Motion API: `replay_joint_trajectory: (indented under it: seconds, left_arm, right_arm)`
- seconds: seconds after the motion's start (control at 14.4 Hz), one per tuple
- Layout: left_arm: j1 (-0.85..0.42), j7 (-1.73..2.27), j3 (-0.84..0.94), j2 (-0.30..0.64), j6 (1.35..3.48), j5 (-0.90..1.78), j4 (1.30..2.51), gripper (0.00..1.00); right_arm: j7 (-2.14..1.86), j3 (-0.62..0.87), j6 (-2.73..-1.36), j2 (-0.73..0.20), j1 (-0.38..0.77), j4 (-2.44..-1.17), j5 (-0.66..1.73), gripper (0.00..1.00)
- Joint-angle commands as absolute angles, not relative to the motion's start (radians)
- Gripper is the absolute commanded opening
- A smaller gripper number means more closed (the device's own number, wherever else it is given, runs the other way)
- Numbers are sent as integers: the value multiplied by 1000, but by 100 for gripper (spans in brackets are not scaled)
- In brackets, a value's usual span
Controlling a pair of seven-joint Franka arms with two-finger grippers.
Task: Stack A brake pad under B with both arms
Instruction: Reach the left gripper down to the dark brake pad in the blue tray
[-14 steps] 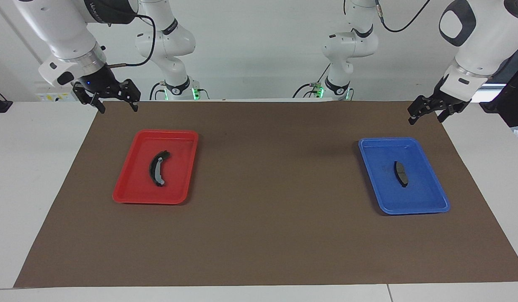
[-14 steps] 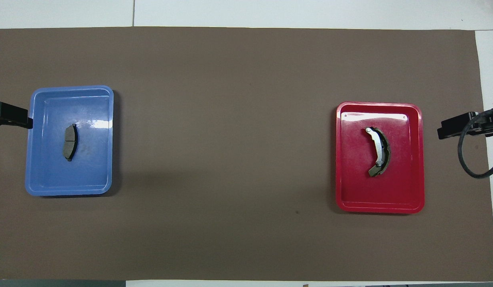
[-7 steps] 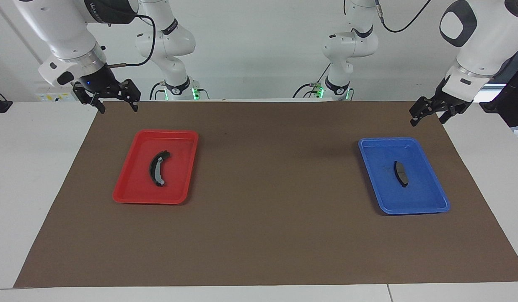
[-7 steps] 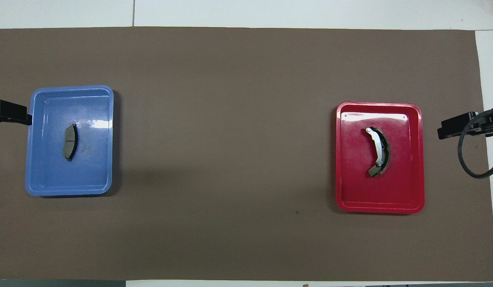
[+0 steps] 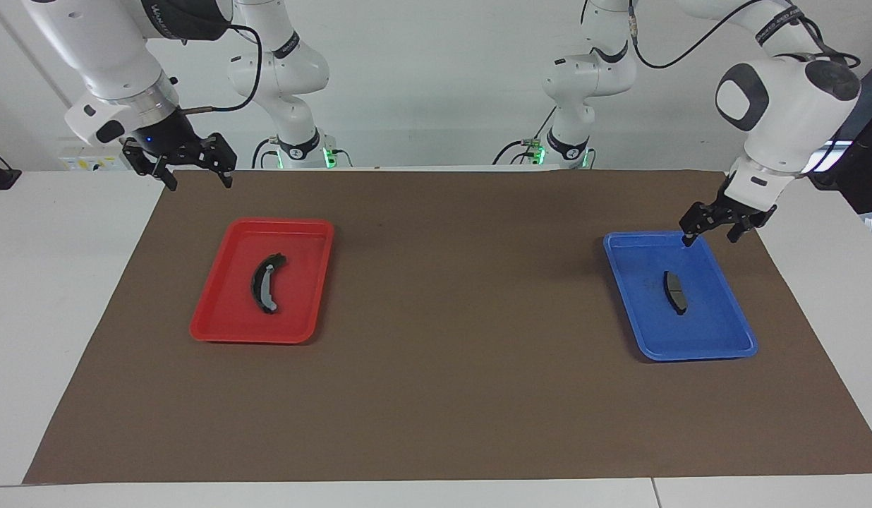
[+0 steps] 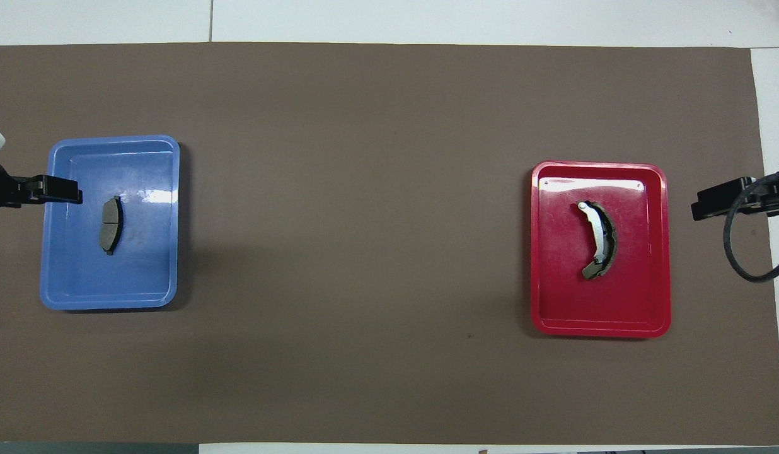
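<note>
The A brake pad (image 5: 675,292), short and plain dark grey, lies in the blue tray (image 5: 690,355) at the left arm's end; it also shows in the overhead view (image 6: 110,225). B (image 5: 265,282), the longer black crescent pad with a light-grey strip, lies in the red tray (image 5: 217,310) at the right arm's end, and shows from overhead too (image 6: 599,239). My left gripper (image 5: 710,238) is open and empty, over the blue tray's rim (image 6: 109,142); its fingers (image 6: 62,191) are still high above the tray. My right gripper (image 5: 198,182) is open and empty, waiting over the mat's edge.
A brown mat (image 5: 450,296) covers the table between the two trays. The right arm's black cable (image 6: 742,252) hangs over the mat's edge beside the red tray (image 6: 660,252). White table shows around the mat.
My left gripper has come down and moved in over the blue tray's rim, toward pad A. The right gripper and both pads have not moved.
</note>
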State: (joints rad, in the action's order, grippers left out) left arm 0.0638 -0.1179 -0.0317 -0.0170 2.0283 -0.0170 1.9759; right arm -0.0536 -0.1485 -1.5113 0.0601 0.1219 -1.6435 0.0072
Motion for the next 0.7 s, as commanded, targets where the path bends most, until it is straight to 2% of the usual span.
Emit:
replay_joint_trajectory:
  seconds: [0.0,0.35,0.63]
  left_arm:
    - [90,-166,-31,23,2162,-31,2055,100]
    - [100,-221,-29,153,2327,-31,2082,99]
    - [113,-276,-31,163,2414,-32,2176,98]
  right_arm:
    - [-84,-146,-1496,75,115,-1651,12,100]
    - [-84,-146,-1496,75,115,-1651,12,100]
    - [-84,-146,-1496,75,115,-1651,12,100]
